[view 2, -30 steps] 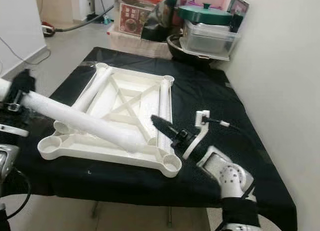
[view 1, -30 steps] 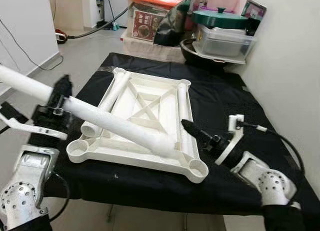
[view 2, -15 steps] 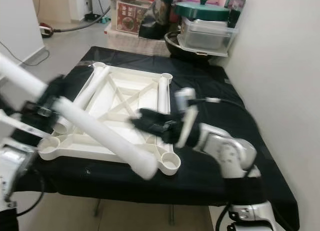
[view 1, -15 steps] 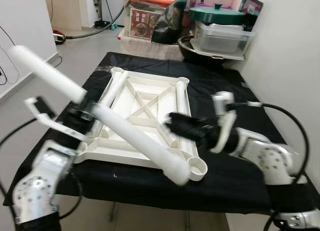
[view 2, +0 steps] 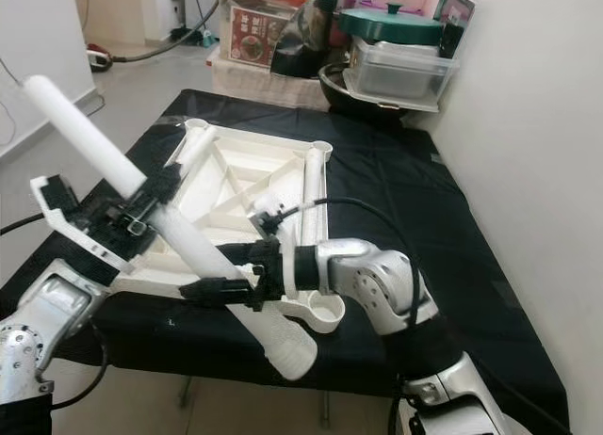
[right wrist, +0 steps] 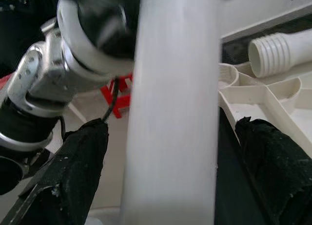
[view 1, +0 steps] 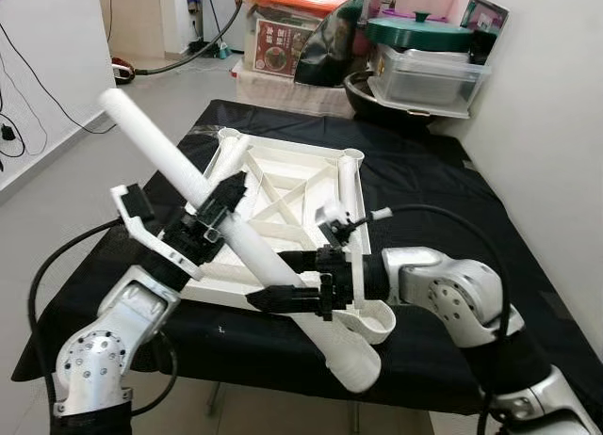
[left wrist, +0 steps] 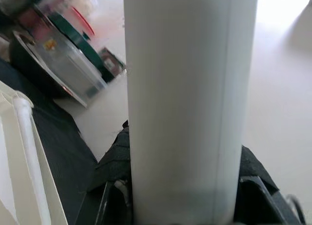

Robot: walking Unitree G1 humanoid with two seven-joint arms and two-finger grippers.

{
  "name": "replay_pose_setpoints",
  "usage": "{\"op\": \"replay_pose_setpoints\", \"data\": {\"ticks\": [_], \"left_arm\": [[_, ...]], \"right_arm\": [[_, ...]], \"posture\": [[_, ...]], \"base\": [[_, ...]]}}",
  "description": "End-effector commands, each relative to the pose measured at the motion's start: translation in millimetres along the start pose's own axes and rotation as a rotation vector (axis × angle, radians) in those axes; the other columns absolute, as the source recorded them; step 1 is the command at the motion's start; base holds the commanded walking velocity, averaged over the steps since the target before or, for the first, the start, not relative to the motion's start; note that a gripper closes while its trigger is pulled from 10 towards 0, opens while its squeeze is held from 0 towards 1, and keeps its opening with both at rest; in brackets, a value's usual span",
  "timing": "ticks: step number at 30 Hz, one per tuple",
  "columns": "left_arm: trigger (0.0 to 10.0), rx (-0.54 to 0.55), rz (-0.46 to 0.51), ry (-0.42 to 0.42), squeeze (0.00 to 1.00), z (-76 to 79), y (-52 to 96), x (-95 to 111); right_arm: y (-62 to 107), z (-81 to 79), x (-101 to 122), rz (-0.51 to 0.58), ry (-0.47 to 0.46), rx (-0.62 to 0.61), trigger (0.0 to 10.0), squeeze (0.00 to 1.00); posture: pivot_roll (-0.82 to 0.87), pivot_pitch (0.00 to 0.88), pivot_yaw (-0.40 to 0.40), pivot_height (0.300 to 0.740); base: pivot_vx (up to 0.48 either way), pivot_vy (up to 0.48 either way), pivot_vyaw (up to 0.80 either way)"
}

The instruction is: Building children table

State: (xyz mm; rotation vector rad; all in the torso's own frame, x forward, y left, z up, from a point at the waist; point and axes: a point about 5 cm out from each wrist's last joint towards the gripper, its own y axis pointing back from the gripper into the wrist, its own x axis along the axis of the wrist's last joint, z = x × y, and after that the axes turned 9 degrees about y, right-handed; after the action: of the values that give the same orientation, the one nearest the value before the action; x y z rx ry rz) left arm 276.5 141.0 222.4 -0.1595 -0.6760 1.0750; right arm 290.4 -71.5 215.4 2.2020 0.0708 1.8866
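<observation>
My left hand (view 1: pixel 219 212) is clamped on the white table leg (view 1: pixel 179 177), held slanted over the upturned tabletop (view 1: pixel 283 181) on the bench (view 1: pixel 443 200). My right hand (view 1: pixel 283 284) straddles its lower part, fingers either side; can't tell if they're touching.

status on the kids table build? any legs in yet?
Done: the white tabletop frame lies upside down on the black-covered table; its near-right corner socket shows no leg, and two more legs lie loose on it.
In hand: the left gripper is shut on one white leg, tilted above the frame; the right gripper straddles its lower part.
Left: fitting the legs.
</observation>
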Motion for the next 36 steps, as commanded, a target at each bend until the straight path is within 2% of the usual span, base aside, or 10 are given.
{"op": "replay_pose_setpoints", "data": {"ticks": [1, 10, 11, 14, 27, 29, 30, 32, 33, 36], "left_arm": [[0.0, -0.047, -0.029, 0.007, 0.0, 6.2, -3.3, -6.5], [0.0, -0.067, -0.091, 0.005, 0.0, 7.4, -10.9, -21.0], [0.0, -0.066, -0.091, 0.005, 0.0, 7.3, -10.7, -21.4], [0.0, -0.065, -0.091, 0.005, 0.0, 7.1, -10.4, -21.8], [0.0, -0.064, -0.086, 0.008, 0.0, 6.7, -12.8, -25.2], [3.1, -0.05, -0.082, -0.001, 0.0, 5.9, -13.5, -25.2], [10.0, -0.009, -0.065, -0.047, 0.0, 1.8, -14.8, -23.4], [10.0, 0.019, -0.051, -0.081, 0.0, -1.0, -15.7, -22.0], [10.0, 0.017, -0.043, -0.105, 1.0, -1.0, -15.7, -20.8], [10.0, -0.014, -0.048, -0.142, 1.0, 2.7, -13.9, -19.3]], "right_arm": [[-4.8, -1.4, -6.0, -0.044, -0.009, 0.01, 10.0, 0.0], [-17.9, -11.5, -1.8, -0.177, 0.113, 0.079, 10.0, 0.0], [-19.0, -12.6, -3.6, -0.181, 0.107, 0.083, 4.8, 0.0], [-20.0, -13.7, -5.1, -0.184, 0.1, 0.087, 0.0, 0.0], [-25.1, -4.9, -20.4, -0.203, 0.031, -0.014, 0.0, 0.0], [-24.9, -4.7, -22.4, -0.199, 0.015, -0.027, 0.0, 0.0], [-24.4, -4.7, -23.7, -0.195, 0.004, -0.032, 0.0, 0.0], [-24.0, -4.7, -24.5, -0.192, -0.003, -0.036, 0.0, 0.0], [-23.2, -5.0, -25.3, -0.187, -0.011, -0.039, 0.0, 0.0], [-19.9, -4.3, -25.8, -0.169, -0.03, -0.049, 0.0, 0.0]], "posture": [[0.09, 0.0, -0.112, 0.74], [0.09, 0.0, -0.114, 0.74], [0.09, 0.0, -0.114, 0.74], [0.09, 0.0, -0.114, 0.74], [0.08, 0.0, -0.112, 0.74], [0.08, 0.0, -0.11, 0.74], [0.08, 0.0, -0.111, 0.74], [0.08, 0.0, -0.111, 0.74], [0.08, 0.0, -0.111, 0.74], [0.08, 0.0, -0.114, 0.74]], "base": [[0.0, 0.0, 0.0], [0.0, 0.0, 0.0], [0.0, 0.0, 0.0], [0.0, 0.0, 0.0], [0.0, 0.0, 0.0], [0.0, 0.0, 0.0], [0.0, 0.0, 0.0], [0.0, 0.0, 0.0], [0.0, 0.0, 0.0], [0.0, 0.0, 0.0]]}}
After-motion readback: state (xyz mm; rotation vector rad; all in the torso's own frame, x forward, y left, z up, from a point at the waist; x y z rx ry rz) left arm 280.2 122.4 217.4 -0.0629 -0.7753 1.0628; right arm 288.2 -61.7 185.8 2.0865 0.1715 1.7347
